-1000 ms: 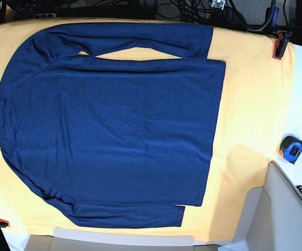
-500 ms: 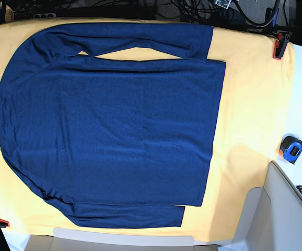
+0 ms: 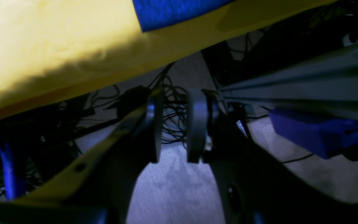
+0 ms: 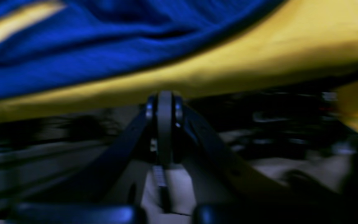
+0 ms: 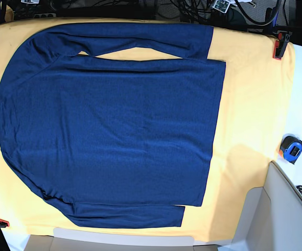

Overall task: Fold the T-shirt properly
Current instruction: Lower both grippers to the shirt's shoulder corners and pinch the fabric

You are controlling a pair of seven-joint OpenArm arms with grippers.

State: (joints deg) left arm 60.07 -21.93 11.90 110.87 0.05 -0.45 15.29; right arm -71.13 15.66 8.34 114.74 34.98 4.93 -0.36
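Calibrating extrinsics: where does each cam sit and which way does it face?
Base: overhead, looking down on the T-shirt spread on the yellow cloth; both arms just show at the top edge.
Left wrist: behind the left claw, open, off the table edge, facing cables.
Right wrist: behind the right claw, shut, at the cloth's edge.
All three share shirt and cloth.

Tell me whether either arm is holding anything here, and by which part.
Nothing is held. The left gripper has its jaws apart on empty air; the right gripper has its jaws shut on nothing. The T-shirt lies flat, untouched.
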